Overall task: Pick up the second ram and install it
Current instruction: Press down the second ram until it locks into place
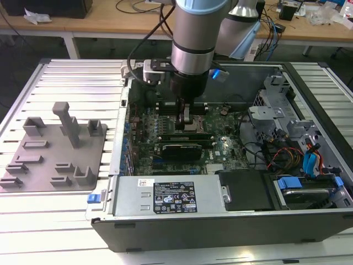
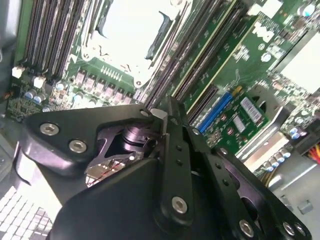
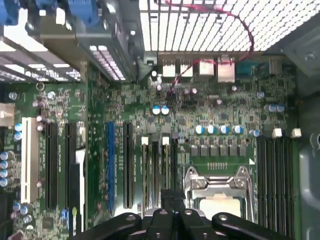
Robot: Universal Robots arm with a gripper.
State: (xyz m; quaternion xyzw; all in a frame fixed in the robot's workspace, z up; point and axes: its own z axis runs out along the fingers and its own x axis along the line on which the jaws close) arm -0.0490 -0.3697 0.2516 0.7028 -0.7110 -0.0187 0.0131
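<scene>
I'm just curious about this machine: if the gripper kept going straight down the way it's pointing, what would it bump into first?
Probably the motherboard, at the black memory slots beside the processor socket; the gripper hangs just over them, though depth is unclear.

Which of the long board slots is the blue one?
In the first wrist view, the blue slot stands between black slots, apart from the lone white slot.

Even bright light; CPU socket (image 2: 131, 30) glares white (overexposed)

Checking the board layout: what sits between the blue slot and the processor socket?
Several long black slots, some with white end clips, lie between the blue slot and the processor socket, in the first wrist view.
</scene>
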